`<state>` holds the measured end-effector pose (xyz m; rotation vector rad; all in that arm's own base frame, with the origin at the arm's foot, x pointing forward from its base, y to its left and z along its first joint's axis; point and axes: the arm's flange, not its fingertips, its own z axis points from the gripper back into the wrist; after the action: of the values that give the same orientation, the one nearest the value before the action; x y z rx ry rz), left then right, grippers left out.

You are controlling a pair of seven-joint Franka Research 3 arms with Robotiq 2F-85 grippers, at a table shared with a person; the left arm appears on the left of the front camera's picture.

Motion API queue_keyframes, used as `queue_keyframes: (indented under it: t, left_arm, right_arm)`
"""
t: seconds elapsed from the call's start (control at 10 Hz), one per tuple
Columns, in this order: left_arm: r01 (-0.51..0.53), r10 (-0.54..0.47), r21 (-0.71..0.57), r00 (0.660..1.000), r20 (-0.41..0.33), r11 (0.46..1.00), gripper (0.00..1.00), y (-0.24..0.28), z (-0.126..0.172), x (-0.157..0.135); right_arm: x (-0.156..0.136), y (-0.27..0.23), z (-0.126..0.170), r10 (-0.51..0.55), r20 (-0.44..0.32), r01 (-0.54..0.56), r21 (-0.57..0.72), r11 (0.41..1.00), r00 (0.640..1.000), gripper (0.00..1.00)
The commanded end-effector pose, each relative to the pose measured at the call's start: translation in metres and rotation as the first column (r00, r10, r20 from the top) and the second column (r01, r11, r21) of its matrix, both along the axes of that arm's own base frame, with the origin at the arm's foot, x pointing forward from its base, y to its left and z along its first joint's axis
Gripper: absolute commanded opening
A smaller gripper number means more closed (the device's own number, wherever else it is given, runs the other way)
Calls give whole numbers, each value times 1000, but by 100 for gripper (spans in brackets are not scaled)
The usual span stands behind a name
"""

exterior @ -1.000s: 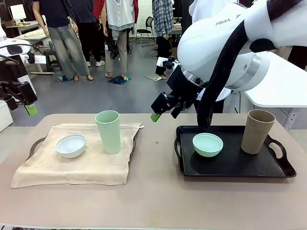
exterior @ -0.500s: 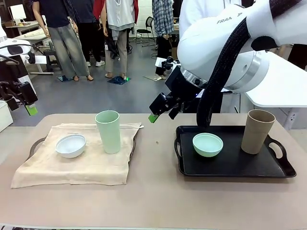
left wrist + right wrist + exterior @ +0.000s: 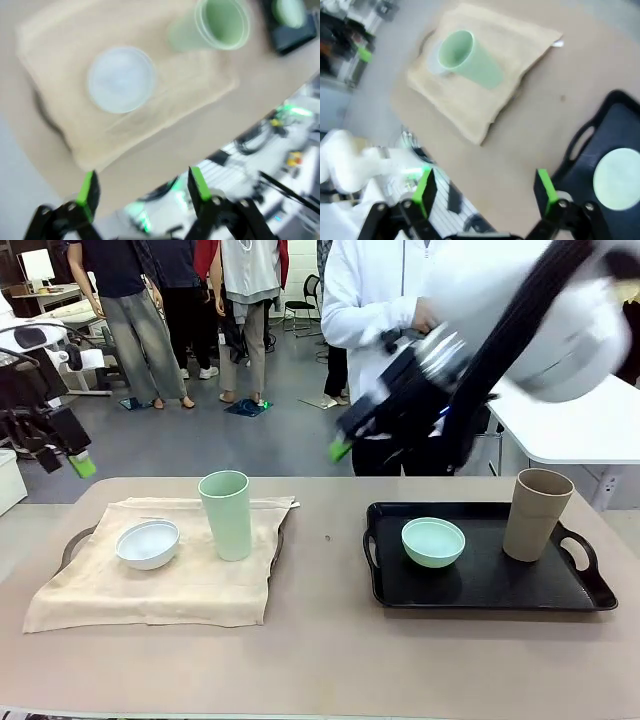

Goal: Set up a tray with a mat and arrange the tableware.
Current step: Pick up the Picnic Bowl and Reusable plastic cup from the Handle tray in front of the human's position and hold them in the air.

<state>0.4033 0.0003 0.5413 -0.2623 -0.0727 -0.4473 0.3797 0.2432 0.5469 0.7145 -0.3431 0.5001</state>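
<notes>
Beyond the tan table (image 3: 320,660) and black tray (image 3: 482,582), people (image 3: 140,310) stand on grey floor (image 3: 200,440)

L claw (image 3: 142,186) open over white bowl (image 3: 121,79), pale-green cup (image 3: 215,25) on mat (image 3: 55,55).

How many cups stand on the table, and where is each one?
2. The pale-green cup stands on the beige mat at the left. The brown cup stands on the black tray at the right. None seems hidden.
</notes>
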Motion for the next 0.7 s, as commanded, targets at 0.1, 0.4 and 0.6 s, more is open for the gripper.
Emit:
queue_keyframes:
  t: [0.1,0.4,0.6]
  left_arm:
    - [-45,19,-476,998,-59,878,91,22,1,-2]
    - [-46,28,-467,999,-44,883,91,21,3,-6]
    - [-96,63,-606,995,-76,790,91,23,1,-7]
  right_arm:
    - [-48,-151,36,-151,-64,163,460,873,986,100]
    - [-54,-162,63,-108,-72,129,502,855,992,100]
    - [-63,-202,49,-122,-86,149,598,787,989,100]
